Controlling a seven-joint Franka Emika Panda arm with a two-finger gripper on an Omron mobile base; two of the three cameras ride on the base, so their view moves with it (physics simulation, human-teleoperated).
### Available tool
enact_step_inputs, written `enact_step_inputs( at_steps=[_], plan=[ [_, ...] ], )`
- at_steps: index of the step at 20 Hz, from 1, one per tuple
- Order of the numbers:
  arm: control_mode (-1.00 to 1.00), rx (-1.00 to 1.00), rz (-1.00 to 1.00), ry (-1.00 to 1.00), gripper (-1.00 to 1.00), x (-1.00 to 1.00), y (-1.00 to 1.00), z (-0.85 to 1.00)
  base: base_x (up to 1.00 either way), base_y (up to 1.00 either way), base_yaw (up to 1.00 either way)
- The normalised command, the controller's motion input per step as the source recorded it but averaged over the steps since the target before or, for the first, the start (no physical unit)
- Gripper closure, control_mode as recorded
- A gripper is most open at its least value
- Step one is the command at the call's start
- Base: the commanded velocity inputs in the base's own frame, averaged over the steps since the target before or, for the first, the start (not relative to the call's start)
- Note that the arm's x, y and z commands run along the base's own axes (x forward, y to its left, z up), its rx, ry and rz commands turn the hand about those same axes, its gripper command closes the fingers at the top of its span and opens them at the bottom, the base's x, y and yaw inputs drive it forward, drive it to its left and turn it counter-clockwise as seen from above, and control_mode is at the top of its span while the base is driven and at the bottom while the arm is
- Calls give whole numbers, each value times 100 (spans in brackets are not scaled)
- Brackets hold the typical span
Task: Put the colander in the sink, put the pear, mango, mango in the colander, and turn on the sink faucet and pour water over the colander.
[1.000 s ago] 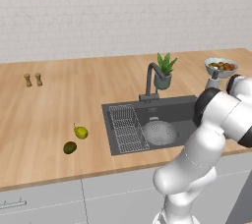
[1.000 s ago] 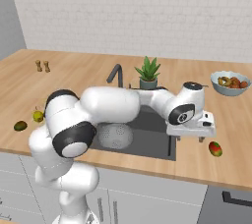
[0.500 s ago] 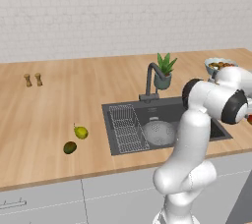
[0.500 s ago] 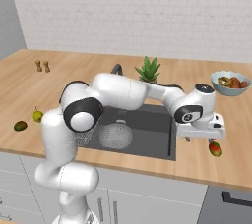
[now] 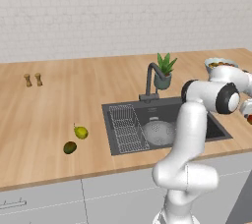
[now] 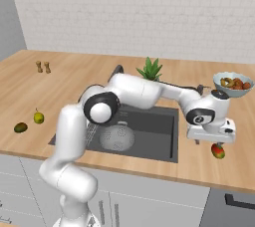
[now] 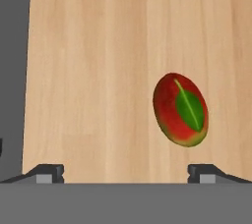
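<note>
The gripper (image 7: pixel 125 171) hangs with its jaws spread wide and empty above a red mango (image 7: pixel 180 109) on the counter (image 6: pixel 199 164), right of the sink (image 6: pixel 159 144). The colander (image 6: pixel 116 138) sits in the basin. The pear (image 5: pixel 80 132) and a green mango (image 5: pixel 70 147) lie left of the sink.

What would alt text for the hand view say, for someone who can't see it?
A red mango with a green patch lies on a wooden counter, just ahead of two open dark fingers. A strip of the dark sink runs down the left edge.
</note>
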Motion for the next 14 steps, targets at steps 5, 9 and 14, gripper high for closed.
enact_step_inputs(
  at_steps=[5, 9, 14],
  plan=[
    [-100, 1, 0, 4, -100, 15, -15, -14, 0, 0, 0],
    [-100, 0, 0, 1, -100, 9, -1, -33, 0, 0, 0],
    [-100, 0, 0, 0, -100, 10, 0, -31, 0, 0, 0]
  ],
)
